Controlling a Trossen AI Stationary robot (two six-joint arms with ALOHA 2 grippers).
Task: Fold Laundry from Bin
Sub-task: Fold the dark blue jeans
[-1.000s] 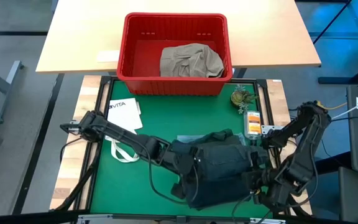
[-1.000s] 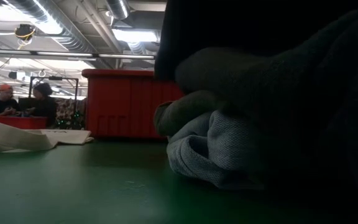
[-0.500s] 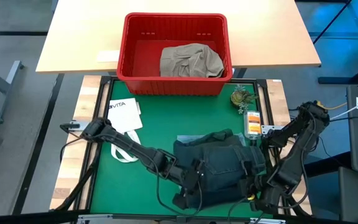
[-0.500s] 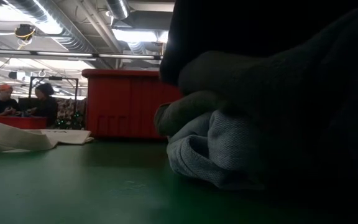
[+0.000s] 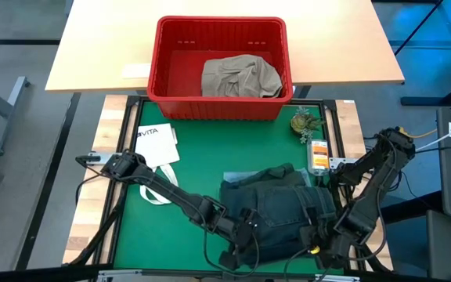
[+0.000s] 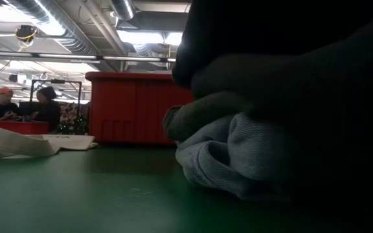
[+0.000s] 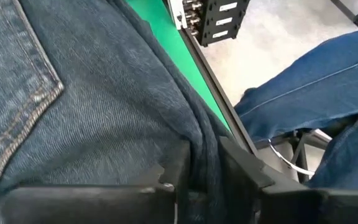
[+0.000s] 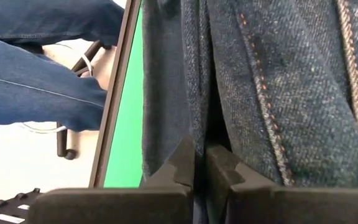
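Your jeans lie folded on the green mat by the bench's near edge, toward its right side. Your left gripper is at their near edge; its jaws have a fold between them, but I cannot tell if they still pinch it. Your right gripper has its jaws closed on the jeans' near right corner. A khaki piece sits in the bin at the far edge.
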